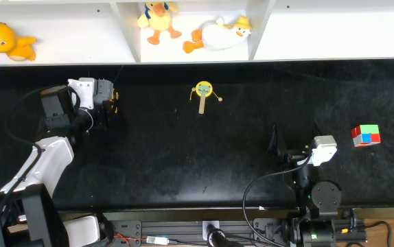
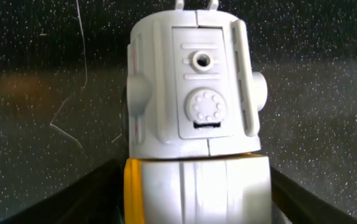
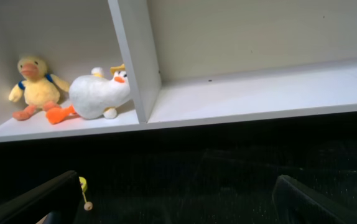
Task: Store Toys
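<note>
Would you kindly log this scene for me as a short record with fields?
left tool: closing on the white robot toy, at the left side of the table
right tool: open, holding nothing, facing the shelf
shelf, left compartment: round yellow duck
shelf, middle compartment: plush duckling beside the white goose
table, middle: rattle drum, lying flat
table, right: colour cube
</note>
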Robot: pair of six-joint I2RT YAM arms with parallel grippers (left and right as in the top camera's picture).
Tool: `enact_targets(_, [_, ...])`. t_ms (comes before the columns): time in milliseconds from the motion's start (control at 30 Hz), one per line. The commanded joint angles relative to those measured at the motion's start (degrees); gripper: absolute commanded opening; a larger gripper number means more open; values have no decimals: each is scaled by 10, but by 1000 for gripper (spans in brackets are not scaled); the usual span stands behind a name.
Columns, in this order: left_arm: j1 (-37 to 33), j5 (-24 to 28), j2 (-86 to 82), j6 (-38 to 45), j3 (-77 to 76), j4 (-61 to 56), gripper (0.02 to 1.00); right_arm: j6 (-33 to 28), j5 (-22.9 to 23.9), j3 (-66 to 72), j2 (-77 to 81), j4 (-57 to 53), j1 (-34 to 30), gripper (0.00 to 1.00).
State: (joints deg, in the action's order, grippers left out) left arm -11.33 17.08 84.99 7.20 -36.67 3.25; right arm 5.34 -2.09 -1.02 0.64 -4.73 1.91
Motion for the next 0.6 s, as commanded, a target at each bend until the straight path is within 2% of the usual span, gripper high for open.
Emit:
enact_targets(33, [2,-5,4,0,3,-2,610,2,2,7,-4,3,-1,996])
enact_targets(167, [2,-7,1,0,3,-2,520,2,2,7,-4,3,-1,996])
enact_targets(300, [2,-10,-27,0,3,10,478,2,2,7,-4,3,-1,998])
enact_targets(600, [2,-24,-164,0,3,71,467,2,2,7,-4,3,-1,996])
